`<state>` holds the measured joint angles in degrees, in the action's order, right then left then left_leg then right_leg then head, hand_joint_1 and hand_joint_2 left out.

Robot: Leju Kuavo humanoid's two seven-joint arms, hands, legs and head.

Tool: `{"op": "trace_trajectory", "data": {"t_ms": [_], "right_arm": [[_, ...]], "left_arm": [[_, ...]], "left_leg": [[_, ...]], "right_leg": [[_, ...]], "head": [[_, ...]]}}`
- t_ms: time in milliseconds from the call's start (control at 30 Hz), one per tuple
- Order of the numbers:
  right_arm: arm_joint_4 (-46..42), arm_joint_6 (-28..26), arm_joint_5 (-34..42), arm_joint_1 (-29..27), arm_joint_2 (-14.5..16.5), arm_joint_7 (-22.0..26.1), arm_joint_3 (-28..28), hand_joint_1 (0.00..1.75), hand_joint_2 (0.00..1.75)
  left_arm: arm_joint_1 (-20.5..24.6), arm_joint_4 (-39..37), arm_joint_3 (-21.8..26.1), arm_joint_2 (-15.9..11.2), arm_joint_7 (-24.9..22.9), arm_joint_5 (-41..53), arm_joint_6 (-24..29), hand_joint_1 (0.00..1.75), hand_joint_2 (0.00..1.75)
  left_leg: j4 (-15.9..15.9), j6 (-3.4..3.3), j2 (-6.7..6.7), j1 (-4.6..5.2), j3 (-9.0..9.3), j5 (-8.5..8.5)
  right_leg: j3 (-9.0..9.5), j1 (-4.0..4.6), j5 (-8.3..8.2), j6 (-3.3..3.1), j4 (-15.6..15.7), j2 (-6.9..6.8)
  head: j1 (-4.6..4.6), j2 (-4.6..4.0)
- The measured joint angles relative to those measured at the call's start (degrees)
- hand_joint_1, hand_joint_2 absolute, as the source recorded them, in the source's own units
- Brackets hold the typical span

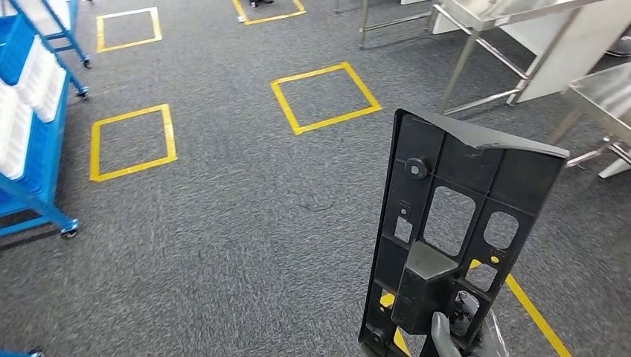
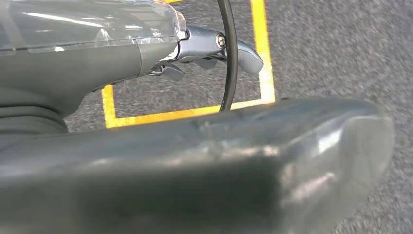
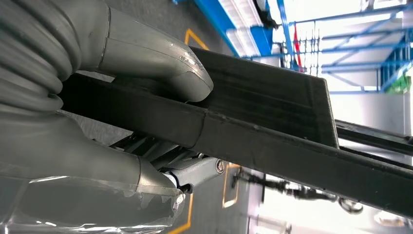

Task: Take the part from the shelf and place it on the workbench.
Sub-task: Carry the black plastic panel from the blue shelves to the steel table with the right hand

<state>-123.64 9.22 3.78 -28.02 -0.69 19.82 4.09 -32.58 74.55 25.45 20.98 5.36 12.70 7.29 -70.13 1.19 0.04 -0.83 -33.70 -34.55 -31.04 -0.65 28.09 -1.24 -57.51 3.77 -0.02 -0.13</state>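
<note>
Carry step: right hand clamps the upright black part, next reaching the desk ahead; left hand curled, holding nothing.

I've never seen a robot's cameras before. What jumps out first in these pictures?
The tall black plastic panel with cut-out windows stands upright in the lower right of the head view, held at its base by the robot's right hand. Around it the grey carpet floor is marked with yellow tape squares. A blue shelf rack on wheels stands at the far left, and shiny metal workbenches at the upper right.
</note>
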Motion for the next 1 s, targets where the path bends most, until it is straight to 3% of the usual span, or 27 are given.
{"op": "trace_trajectory", "data": {"t_ms": [67, 133, 167, 200, 233, 300, 333, 367, 400, 433, 467, 500, 533, 600, 667, 733, 800, 867, 933, 1000], "right_arm": [[-0.01, 0.07, 0.25, 0.0, 0.05, -0.01, -0.07, 1.75, 1.75], [-0.05, 0.29, 0.48, -0.01, 0.07, 0.0, -0.13, 1.75, 1.75], [-0.1, 0.44, 0.57, -0.04, 0.11, 0.0, -0.17, 1.75, 1.75], [-0.17, 0.64, 0.66, -0.1, 0.17, 0.0, -0.22, 1.75, 1.75], [-0.26, 0.79, 0.72, -0.19, 0.22, -0.01, -0.31, 1.75, 1.75], [-0.44, 1.0, 0.8, -0.15, 0.28, -0.08, -0.47, 1.75, 1.75], [-0.49, 1.04, 0.81, -0.09, 0.29, -0.13, -0.52, 1.75, 1.75], [-0.52, 1.07, 0.81, 0.01, 0.31, -0.2, -0.55, 1.75, 1.75], [-0.52, 1.09, 0.81, 0.04, 0.33, -0.29, -0.55, 1.75, 1.75], [-0.52, 1.09, 0.81, 0.02, 0.36, -0.39, -0.55, 1.75, 1.75], [-0.52, 1.08, 0.81, 0.0, 0.37, -0.5, -0.55, 1.75, 1.75], [-0.52, 1.06, 0.81, -0.01, 0.37, -0.59, -0.55, 1.75, 1.75], [-0.53, 1.04, 0.81, -0.01, 0.37, -0.65, -0.55, 1.75, 1.75], [-0.57, 1.01, 0.8, 0.06, 0.38, -0.72, -0.55, 1.75, 1.75], [-0.69, 0.94, 0.79, 0.06, 0.4, -0.78, -0.55, 1.75, 1.75], [-0.83, 0.78, 0.79, -0.06, 0.41, -0.81, -0.55, 1.75, 1.75], [-0.99, 0.7, 0.81, -0.11, 0.42, -0.88, -0.55, 1.75, 1.75], [-1.11, 0.7, 0.82, -0.06, 0.46, -0.98, -0.55, 1.75, 1.75], [-1.1, 0.7, 0.81, -0.02, 0.5, -1.1, -0.55, 1.75, 1.75], [-1.09, 0.7, 0.81, -0.02, 0.5, -1.16, -0.55, 1.75, 1.75]], "left_arm": [[-0.05, 0.0, -0.11, 0.01, 0.0, -0.37, 0.09, 0.0, 0.0], [-0.13, 0.0, -0.37, 0.02, -0.01, -0.93, 0.26, 0.0, 0.0], [-0.16, 0.0, -0.59, 0.02, -0.02, -1.17, 0.36, 0.0, 0.0], [-0.17, 0.01, -0.86, 0.02, -0.02, -1.47, 0.48, 0.0, 0.0], [-0.18, 0.01, -1.17, 0.01, -0.02, -1.73, 0.63, 0.0, 0.0], [-0.3, 0.02, -1.75, 0.02, -0.02, -2.37, 0.96, 0.0, 0.0], [-0.44, 0.02, -2.03, 0.03, -0.02, -2.68, 1.09, 0.0, 0.0], [-0.58, 0.02, -2.3, 0.03, -0.01, -2.99, 1.2, 0.0, 0.0], [-0.69, 0.02, -2.53, 0.04, -0.02, -3.25, 1.28, 0.0, 0.0], [-0.76, 0.02, -2.75, 0.04, -0.02, -3.49, 1.39, 0.0, 0.0], [-0.78, 0.02, -2.96, 0.03, -0.02, -3.7, 1.54, 0.0, 0.0], [-0.79, 0.02, -3.17, 0.03, -0.03, -3.96, 1.73, 0.0, 0.0], [-0.81, 0.02, -3.46, 0.03, -0.04, -4.2, 1.93, 0.0, 0.0], [-0.91, 0.03, -4.03, 0.03, -0.07, -4.7, 2.23, 0.0, 0.0], [-1.02, 0.06, -4.46, 0.04, -0.09, -5.16, 2.45, 0.0, 0.0], [-1.05, 0.19, -4.98, 0.04, -0.11, -5.67, 2.87, 0.0, 0.0], [-1.13, 0.38, -5.49, 0.03, -0.09, -6.04, 3.21, 0.0, 0.0], [-1.3, 0.46, -5.69, 0.02, -0.06, -6.21, 3.37, 0.0, 0.0], [-1.52, 0.46, -5.74, 0.02, -0.05, -6.44, 3.49, 0.0, 0.0], [-1.66, 0.48, -5.75, 0.02, -0.04, -6.61, 3.55, 0.0, 0.0]], "left_leg": [[7.87, -0.27, -2.88, -0.21, 3.1, 3.98], [11.81, -0.58, -5.43, -0.27, 4.5, 5.04], [12.07, -0.78, -5.49, -0.15, 4.59, 4.88], [12.26, -1.14, -4.77, -0.11, 4.67, 5.01], [12.59, -1.56, -3.94, -0.12, 4.84, 5.23], [13.31, -2.37, -2.19, -0.24, 5.13, 5.69], [13.45, -2.59, -1.23, -0.15, 5.15, 5.75], [13.48, -2.74, -0.32, -0.05, 5.08, 5.73], [13.48, -2.79, 0.67, 0.05, 5.02, 5.65], [13.47, -2.79, 1.61, 0.1, 4.99, 5.55], [13.47, -2.75, 2.48, 0.13, 5.02, 5.42], [13.47, -2.65, 3.29, 0.13, 5.16, 5.27], [13.46, -2.49, 4.0, 0.15, 5.39, 5.07], [13.36, -1.95, 5.16, 0.4, 5.93, 4.61], [13.32, -1.37, 6.03, 0.59, 6.3, 4.3], [13.37, -0.75, 6.57, 0.5, 6.74, 4.04], [11.11, -0.15, 4.51, 0.29, 6.15, 2.18], [3.94, 0.15, 1.46, 0.11, 2.93, -1.62], [-3.27, 0.28, 0.53, 0.09, -0.67, -4.03], [-5.6, 0.31, 0.46, 0.1, -1.99, -4.18]], "right_leg": [[-0.11, 0.0, 0.17, 0.31, -0.42, 1.64], [-0.67, -0.08, 0.15, 0.95, -0.76, 3.14], [-0.97, -0.16, 0.01, 1.39, -0.78, 3.89], [-1.2, -0.32, -0.19, 1.85, -0.67, 4.61], [-1.41, -0.4, -0.12, 2.18, -0.86, 4.23], [-2.8, -0.31, 1.72, 2.6, -3.6, 0.94], [-4.32, -0.25, 3.59, 2.75, -6.73, -1.25], [-6.2, -0.21, 5.55, 2.97, -10.48, -2.58], [-7.95, -0.25, 6.99, 3.18, -13.98, -3.13], [-8.97, -0.31, 7.44, 3.33, -16.07, -3.35], [-8.87, -0.36, 6.76, 3.41, -16.02, -3.53], [-7.47, -0.39, 5.11, 3.43, -13.59, -3.87], [-5.12, -0.4, 3.12, 3.36, -9.54, -4.74], [-1.09, -0.1, 0.73, 2.84, -2.48, -6.58], [-0.23, 0.31, 0.6, 2.11, -0.63, -6.8], [-0.33, 0.27, 0.4, 1.37, -0.37, -5.64], [-0.22, -0.01, 0.09, 0.63, 0.09, -4.63], [-0.22, -0.09, -0.06, 0.19, 0.23, -3.62], [-0.23, 0.02, -0.05, 0.08, 0.17, -2.4], [-0.19, 0.08, -0.03, 0.06, 0.12, -1.68]], "head": [[0.01, 0.0], [0.01, 0.0], [0.01, 0.0], [0.02, 0.0], [0.02, 0.0], [0.14, 0.0], [0.19, 0.0], [0.25, 0.0], [0.24, 0.0], [0.24, 0.0], [0.24, 0.0], [0.24, 0.0], [0.24, 0.0], [0.23, 0.0], [0.22, 0.0], [0.22, 0.0], [0.2, 0.0], [0.17, 0.0], [0.17, 0.0], [0.17, 0.0]]}}
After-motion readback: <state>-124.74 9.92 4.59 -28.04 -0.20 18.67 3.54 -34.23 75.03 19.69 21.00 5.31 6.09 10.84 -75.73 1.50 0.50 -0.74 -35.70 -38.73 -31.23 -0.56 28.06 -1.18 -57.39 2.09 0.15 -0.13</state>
